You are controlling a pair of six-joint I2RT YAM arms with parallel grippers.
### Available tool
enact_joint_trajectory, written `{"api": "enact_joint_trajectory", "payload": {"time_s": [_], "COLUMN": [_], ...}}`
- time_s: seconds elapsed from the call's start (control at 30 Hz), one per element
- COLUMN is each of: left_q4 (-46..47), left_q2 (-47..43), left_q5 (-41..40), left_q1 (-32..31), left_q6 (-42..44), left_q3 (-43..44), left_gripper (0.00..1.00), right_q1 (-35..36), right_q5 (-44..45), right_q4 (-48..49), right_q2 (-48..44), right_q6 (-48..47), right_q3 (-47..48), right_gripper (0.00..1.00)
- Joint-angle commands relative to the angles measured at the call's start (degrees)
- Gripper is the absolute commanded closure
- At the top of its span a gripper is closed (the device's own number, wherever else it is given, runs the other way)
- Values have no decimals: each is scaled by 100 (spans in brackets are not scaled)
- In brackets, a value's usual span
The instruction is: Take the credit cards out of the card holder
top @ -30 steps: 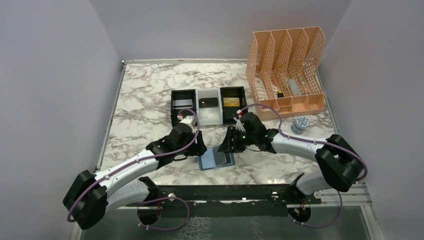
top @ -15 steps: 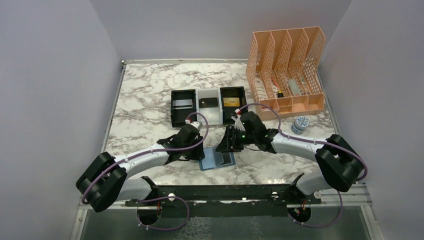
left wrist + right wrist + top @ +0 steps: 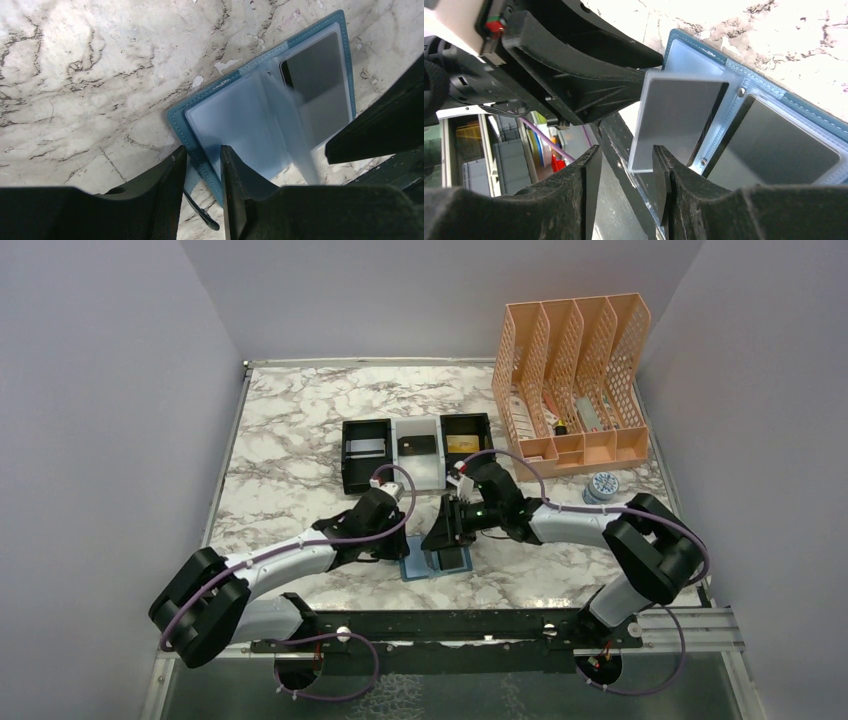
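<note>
The blue card holder lies open on the marble table between my two grippers. In the left wrist view my left gripper is partly open around the card holder's near teal edge. In the right wrist view my right gripper stands open, its jaws on either side of the lower edge of a raised clear sleeve that holds a grey credit card. A second dark card lies in the panel underneath. In the top view the grippers, left and right, almost touch over the holder.
A black-and-white three-compartment tray stands behind the holder, with a silver, a black and a gold card inside. A peach mesh file organizer is at the back right, and a small round tin is in front of it.
My left gripper came down onto the holder's left edge. My right gripper moved left over the holder, and the clear sleeve now stands raised.
</note>
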Motion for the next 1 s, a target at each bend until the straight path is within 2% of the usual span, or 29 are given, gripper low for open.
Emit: {"api": "enact_joint_trajectory", "payload": {"time_s": [0.0,0.23,0.5,0.63,0.97], "left_q4": [113,-296,-838,-793,-328], "left_q2": [-343,-875,-1706,-1912,-1591], "left_q5": [-74,-597,-1125,-950,-295], "left_q1": [-39,-39,-43,-39,-39], "left_q6": [-135,-427,-696,-612,-426], "left_q3": [-162,-225,-210,-166,-92], "left_gripper": [67,65,57,52,49], "right_q1": [59,68,64,68,68], "right_q5": [-500,-598,489,808,1751], "right_q4": [400,386,-517,-725,-856], "right_q2": [223,268,-47,-163,-833], "right_q6": [19,-41,-287,-284,-336], "right_q3": [182,295,301,277,40], "right_gripper": [56,53,55,56,57]}}
